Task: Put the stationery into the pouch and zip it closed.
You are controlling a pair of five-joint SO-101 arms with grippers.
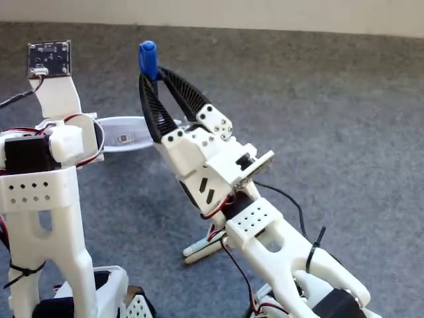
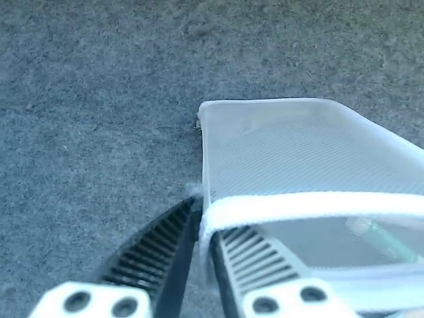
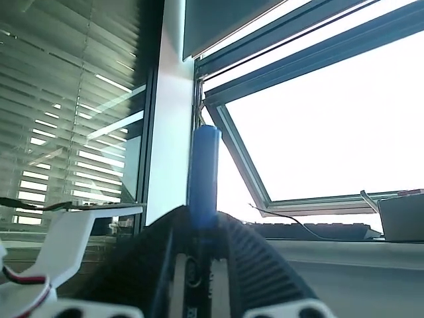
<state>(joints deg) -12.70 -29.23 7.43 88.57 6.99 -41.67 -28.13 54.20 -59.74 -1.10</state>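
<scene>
My right gripper [image 1: 154, 76] points upward above the grey carpet, shut on a blue pen [image 1: 147, 58]. In the right wrist view the blue pen [image 3: 204, 173] stands upright between the black fingers [image 3: 255, 265]. The white mesh pouch [image 1: 124, 134] lies just to the right of the left arm's gripper end. My left gripper [image 2: 201, 222] is shut on the white rim of the pouch [image 2: 298, 149], holding its mouth up. A pale green-tipped item [image 2: 377, 240] shows through the mesh inside. Two white pens [image 1: 205, 248] lie on the carpet by the right arm's base.
Grey carpet [image 1: 344, 99] covers the whole work surface, with open room to the right and far side. The left arm's white tower [image 1: 40, 199] stands at the near left. A window and blinds [image 3: 73, 132] lie behind the raised pen.
</scene>
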